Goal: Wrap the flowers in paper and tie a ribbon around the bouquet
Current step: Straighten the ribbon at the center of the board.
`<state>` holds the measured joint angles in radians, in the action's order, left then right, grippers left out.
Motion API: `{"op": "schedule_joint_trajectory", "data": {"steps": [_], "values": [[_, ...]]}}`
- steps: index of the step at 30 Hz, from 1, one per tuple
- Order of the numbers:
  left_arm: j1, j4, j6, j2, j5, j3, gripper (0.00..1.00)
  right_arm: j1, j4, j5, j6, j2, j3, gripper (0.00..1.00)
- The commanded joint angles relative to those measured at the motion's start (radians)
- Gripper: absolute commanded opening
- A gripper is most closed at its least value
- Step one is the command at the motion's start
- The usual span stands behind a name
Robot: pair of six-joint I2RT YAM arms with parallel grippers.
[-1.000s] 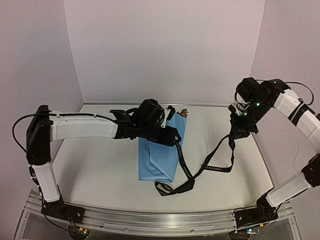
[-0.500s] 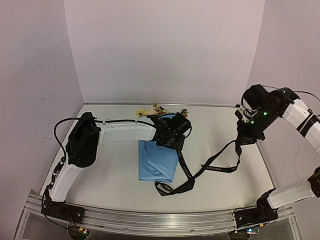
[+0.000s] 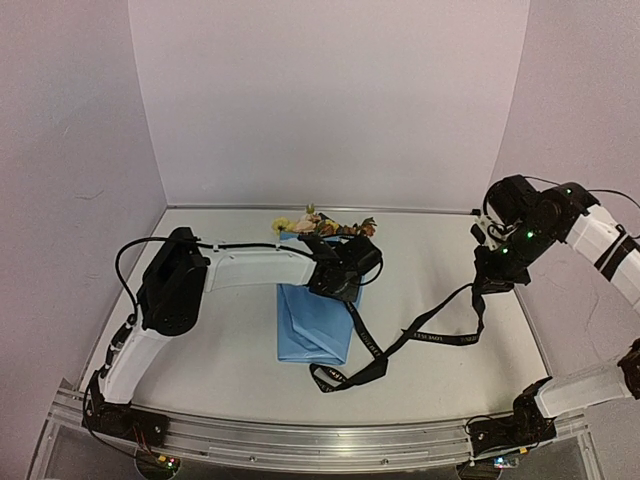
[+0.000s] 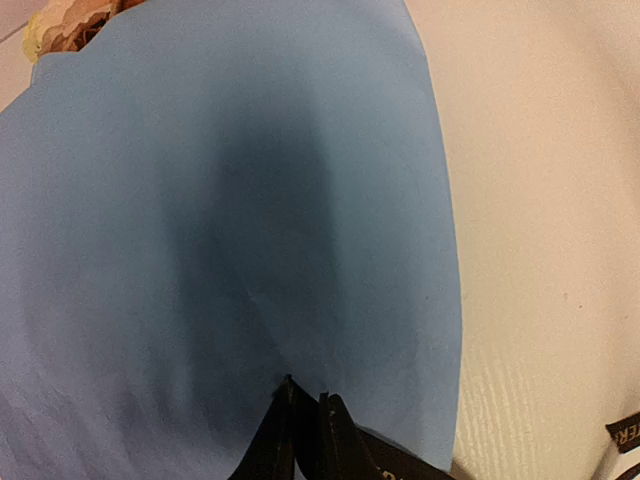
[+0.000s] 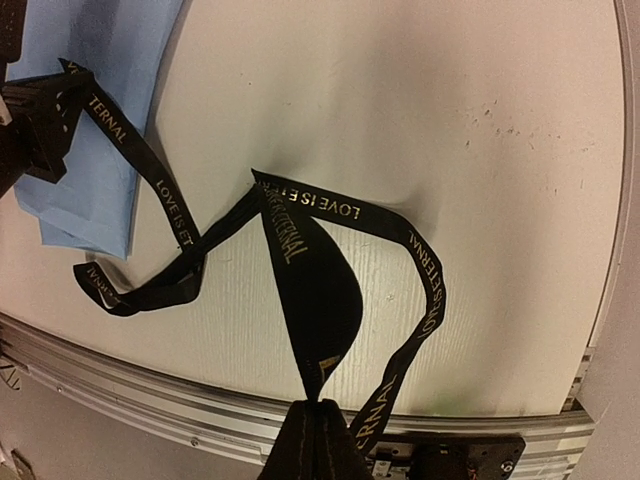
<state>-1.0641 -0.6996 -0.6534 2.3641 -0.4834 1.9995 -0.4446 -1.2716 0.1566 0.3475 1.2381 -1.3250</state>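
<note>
Both pinch ribbon [image 5: 310, 290]: left gripper [image 4: 305, 393] atop paper [image 4: 200, 200], right gripper [image 5: 318, 408] aloft; flowers [image 3: 300, 223] partly hidden behind left.

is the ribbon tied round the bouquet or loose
Loose. The ribbon trails in slack loops over the table from the bouquet to the right claw, with no knot showing.

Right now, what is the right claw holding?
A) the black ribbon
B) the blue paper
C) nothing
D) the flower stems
A: in the right wrist view the right claw is pinched shut on the ribbon, which fans out from its tips and loops across the table.
</note>
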Motion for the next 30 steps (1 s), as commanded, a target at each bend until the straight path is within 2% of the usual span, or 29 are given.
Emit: {"op": "schedule_joint_trajectory", "data": {"steps": [1,3,9,12,16,20,22,25,30], "values": [[0.000,0.074,0.002,-0.128,-0.017,-0.075,0.05,-0.005,0.016,-0.062,-0.024,-0.016,0.017,0.00],[0.005,0.092,-0.012,-0.177,-0.034,-0.119,0.00,-0.003,0.016,-0.079,-0.030,-0.017,0.021,0.00],[0.058,0.175,-0.088,-0.447,-0.080,-0.378,0.00,0.020,0.016,-0.124,-0.043,0.004,0.005,0.00],[0.124,0.190,-0.142,-0.614,-0.106,-0.543,0.00,0.054,0.008,-0.157,-0.056,0.022,-0.011,0.00],[0.274,0.158,-0.207,-0.832,-0.150,-0.761,0.00,0.118,-0.031,-0.218,-0.068,0.051,-0.046,0.00],[0.487,0.096,-0.239,-1.039,-0.178,-0.932,0.00,0.181,-0.081,-0.264,-0.094,0.062,-0.113,0.00],[0.593,0.081,-0.224,-1.124,-0.183,-0.971,0.00,0.198,-0.112,-0.294,-0.120,0.069,-0.165,0.00],[0.678,0.048,-0.196,-1.208,-0.226,-0.965,0.00,0.204,-0.181,-0.361,-0.193,0.095,-0.283,0.00],[0.748,0.001,-0.164,-1.251,-0.302,-0.919,0.00,0.205,-0.277,-0.445,-0.349,0.157,-0.489,0.00]]}}
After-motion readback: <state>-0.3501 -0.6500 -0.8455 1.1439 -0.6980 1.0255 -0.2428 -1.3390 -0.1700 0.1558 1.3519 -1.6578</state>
